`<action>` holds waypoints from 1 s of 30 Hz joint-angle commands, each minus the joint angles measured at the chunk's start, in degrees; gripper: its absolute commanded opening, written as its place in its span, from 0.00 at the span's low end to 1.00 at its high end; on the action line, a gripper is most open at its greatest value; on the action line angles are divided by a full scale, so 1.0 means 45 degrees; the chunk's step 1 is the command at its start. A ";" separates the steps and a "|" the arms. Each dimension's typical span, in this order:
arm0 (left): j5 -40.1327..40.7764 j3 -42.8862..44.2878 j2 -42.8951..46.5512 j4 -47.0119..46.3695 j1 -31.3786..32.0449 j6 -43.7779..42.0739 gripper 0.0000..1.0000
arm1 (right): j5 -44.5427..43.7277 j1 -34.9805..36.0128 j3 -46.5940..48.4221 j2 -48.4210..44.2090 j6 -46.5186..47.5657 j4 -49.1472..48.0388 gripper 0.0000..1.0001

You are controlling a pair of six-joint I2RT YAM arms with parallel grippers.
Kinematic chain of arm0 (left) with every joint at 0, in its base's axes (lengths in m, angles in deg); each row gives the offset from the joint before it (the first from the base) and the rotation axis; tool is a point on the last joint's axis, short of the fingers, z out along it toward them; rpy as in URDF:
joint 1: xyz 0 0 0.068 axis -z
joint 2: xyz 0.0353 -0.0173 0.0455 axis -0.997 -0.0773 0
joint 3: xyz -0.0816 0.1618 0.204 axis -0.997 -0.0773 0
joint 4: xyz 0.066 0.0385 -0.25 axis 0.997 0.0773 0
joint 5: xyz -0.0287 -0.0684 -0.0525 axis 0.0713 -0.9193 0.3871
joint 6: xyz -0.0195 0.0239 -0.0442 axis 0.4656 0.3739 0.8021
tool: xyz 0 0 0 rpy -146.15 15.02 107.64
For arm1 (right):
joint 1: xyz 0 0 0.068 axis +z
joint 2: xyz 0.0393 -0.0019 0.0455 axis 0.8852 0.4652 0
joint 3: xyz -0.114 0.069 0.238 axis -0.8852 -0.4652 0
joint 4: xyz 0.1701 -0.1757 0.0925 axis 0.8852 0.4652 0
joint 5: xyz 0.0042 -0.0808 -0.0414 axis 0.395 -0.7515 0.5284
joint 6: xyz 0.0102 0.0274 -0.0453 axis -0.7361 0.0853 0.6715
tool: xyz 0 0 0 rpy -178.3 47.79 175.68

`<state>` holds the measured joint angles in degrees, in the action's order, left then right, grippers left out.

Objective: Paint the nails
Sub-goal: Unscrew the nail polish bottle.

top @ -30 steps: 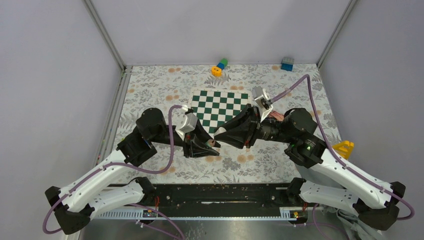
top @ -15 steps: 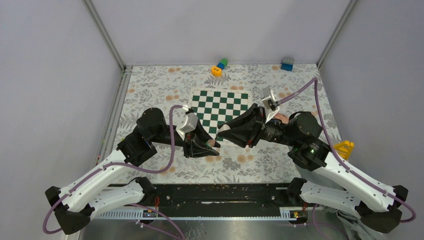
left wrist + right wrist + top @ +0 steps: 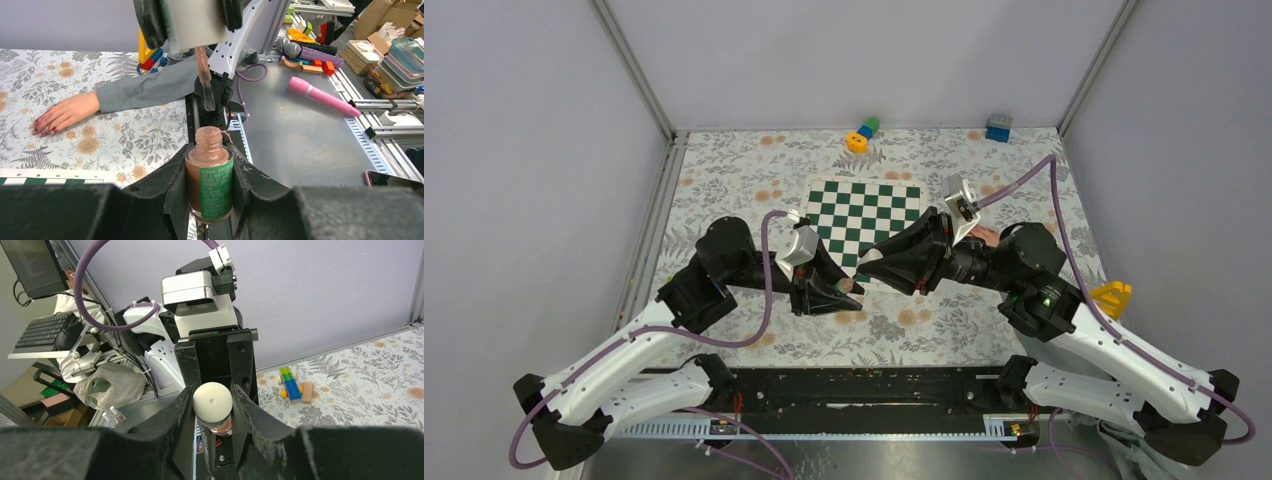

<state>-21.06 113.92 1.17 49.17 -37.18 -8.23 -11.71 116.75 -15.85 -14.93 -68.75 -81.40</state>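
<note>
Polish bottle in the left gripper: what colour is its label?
Green label with small print, on the pinkish-tan bottle; clearest in the left wrist view.

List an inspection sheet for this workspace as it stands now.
Surface: floral cloth, with a chessboard in the middle.
Job's things: hand flat on the cloth, in a grey sleeve; nails reddish; bottle open; brush hanging above its neck.
Clutter: toy and blue block at the far edge; yellow piece at the right.
Tools: left tool shut on the bottle; right tool shut on the cap.
Cables: a purple cable along each arm.
Surroundings: grey walls; metal bench with bins and bits.
</note>
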 commanded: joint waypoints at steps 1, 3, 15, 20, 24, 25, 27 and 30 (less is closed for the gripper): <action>0.0237 -0.0037 0.0253 -0.0726 0.0009 -0.0052 0.00 | 0.0031 0.0023 0.0052 0.0127 0.0216 -0.0343 0.00; 0.0266 -0.0060 0.0262 -0.0784 -0.0022 0.0004 0.00 | 0.0092 0.0020 0.0055 0.0226 0.0148 -0.0417 0.00; 0.0320 -0.0116 0.0334 -0.0885 -0.0037 0.0049 0.00 | 0.0100 0.0020 -0.0063 0.0227 0.0094 -0.0388 0.00; 0.0501 -0.0078 0.0264 -0.0804 -0.0049 0.0059 0.00 | 0.0097 0.0011 -0.0083 0.0151 0.0089 -0.0394 0.00; 0.0816 -0.0019 0.0228 -0.0633 -0.0066 -0.0009 0.00 | 0.0147 0.0020 -0.0073 0.0109 0.0090 -0.0406 0.00; 0.0841 -0.0043 0.0240 -0.0632 -0.0058 -0.0009 0.00 | 0.0166 0.0022 -0.0082 0.0115 0.0084 -0.0403 0.00; 0.0870 -0.0038 0.0242 -0.0631 -0.0057 -0.0009 0.00 | 0.0192 0.0020 -0.0102 0.0125 0.0070 -0.0403 0.00; 0.0909 -0.0038 0.0240 -0.0627 -0.0052 -0.0010 0.00 | 0.0210 0.0023 -0.0091 0.0167 0.0042 -0.0417 0.00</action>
<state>-18.18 113.59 1.52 48.73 -37.21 -8.19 -11.53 116.75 -16.51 -13.44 -68.80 -81.34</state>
